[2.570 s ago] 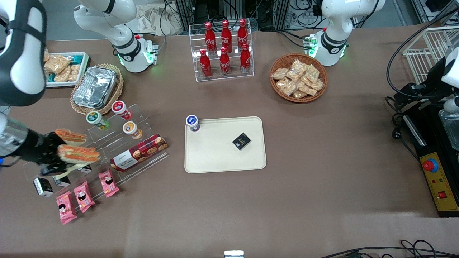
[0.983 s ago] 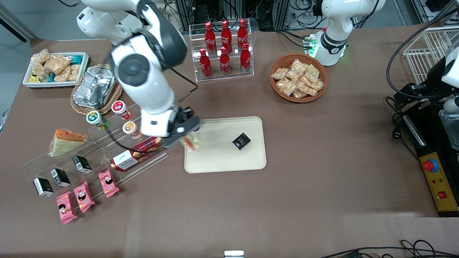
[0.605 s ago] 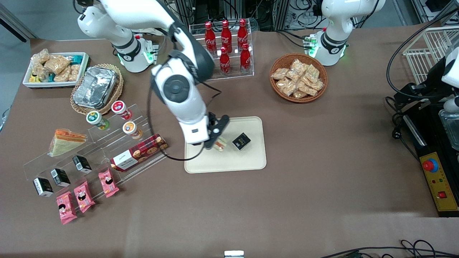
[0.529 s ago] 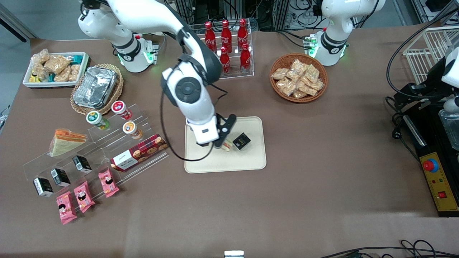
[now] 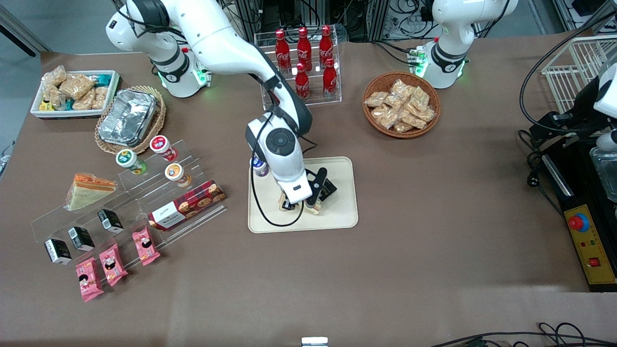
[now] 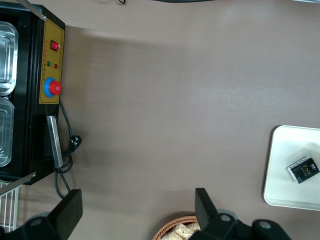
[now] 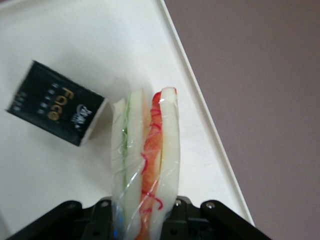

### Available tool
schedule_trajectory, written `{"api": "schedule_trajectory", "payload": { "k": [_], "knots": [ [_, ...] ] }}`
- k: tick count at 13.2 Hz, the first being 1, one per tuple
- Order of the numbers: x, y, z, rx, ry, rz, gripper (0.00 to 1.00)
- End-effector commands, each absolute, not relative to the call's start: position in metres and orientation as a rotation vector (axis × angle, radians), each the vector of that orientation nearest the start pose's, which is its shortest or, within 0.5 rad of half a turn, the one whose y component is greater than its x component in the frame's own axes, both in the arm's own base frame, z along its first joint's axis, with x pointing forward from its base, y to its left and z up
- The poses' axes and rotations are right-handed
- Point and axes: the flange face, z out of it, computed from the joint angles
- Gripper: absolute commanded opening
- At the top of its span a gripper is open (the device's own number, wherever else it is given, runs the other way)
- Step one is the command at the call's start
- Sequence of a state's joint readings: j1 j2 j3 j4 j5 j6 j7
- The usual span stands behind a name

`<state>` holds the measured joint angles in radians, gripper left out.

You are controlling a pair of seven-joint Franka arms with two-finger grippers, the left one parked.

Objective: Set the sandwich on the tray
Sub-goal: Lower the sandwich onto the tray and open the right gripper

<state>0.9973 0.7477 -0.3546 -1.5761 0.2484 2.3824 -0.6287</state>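
The right arm's gripper [image 5: 300, 206] is clamping the clear-wrapped sandwich with an orange-red filling stripe [image 7: 145, 165] between its jaws, over the cream-beige rectangular plastic tray [image 5: 270, 219], near its rim.

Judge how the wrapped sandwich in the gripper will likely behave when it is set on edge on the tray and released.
Held by the gripper, the sandwich looks soft and light, so it probably squashes under pressure. Standing narrow on edge, it may topple flat on the tray. Its clear wrap looks slick, so it may slide.

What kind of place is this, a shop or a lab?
Likely a robot lab staged as a snack shop: cola bottles in a rack, cables, and the gripper holding a sandwich over a tray.
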Motion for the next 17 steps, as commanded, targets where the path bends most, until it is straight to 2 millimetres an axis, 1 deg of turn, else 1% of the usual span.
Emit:
{"api": "schedule_trajectory", "payload": {
  "k": [1, 5, 7, 10, 11, 12, 13, 17],
  "knots": [
    [0.553, 0.450, 0.221, -2.600, -1.865, -0.209, 0.00],
    [0.552, 0.449, 0.207, -2.570, -1.938, -0.182, 0.00],
    [0.551, 0.452, 0.200, -2.562, -1.981, -0.170, 0.00],
    [0.552, 0.452, 0.199, -2.563, -1.991, -0.171, 0.00],
    [0.550, 0.455, 0.199, -2.561, -1.996, -0.172, 0.00],
    [0.549, 0.457, 0.198, -2.564, -1.994, -0.174, 0.11],
    [0.548, 0.458, 0.200, -2.561, -1.993, -0.178, 0.99],
    [0.551, 0.459, 0.208, -2.562, -1.986, -0.198, 0.99]
  ]
}}
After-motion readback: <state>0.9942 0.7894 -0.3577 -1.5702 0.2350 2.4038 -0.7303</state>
